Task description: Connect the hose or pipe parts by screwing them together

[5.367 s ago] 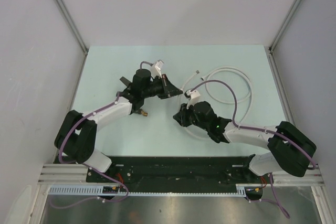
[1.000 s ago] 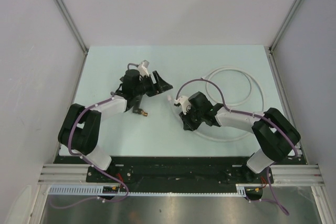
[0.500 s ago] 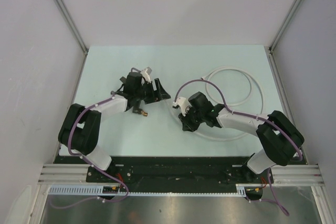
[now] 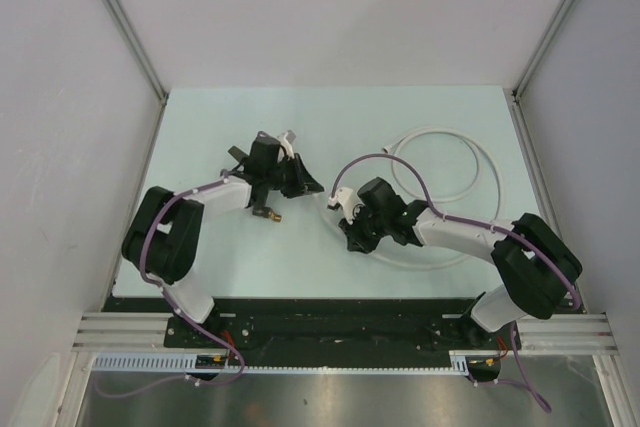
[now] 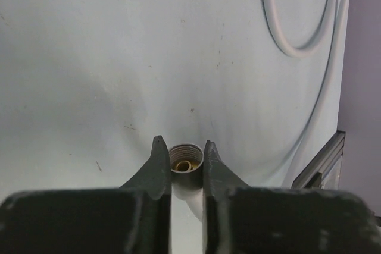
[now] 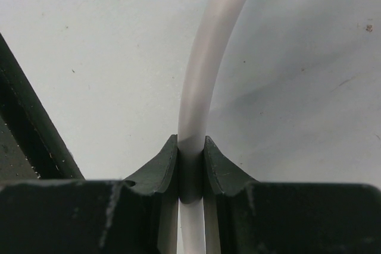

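Left pincer clenched on silvery connector, held between fingertips. Right pincer clenched around white hose. Tap fitting laid on surface, near left pincer.

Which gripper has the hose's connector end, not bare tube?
The left gripper: its jaws pinch the silvery connector, open mouth facing outward. The right gripper clamps only plain white hose.

Tap fitting tiny, partly hidden from above, hose cut off at right wrist view's top
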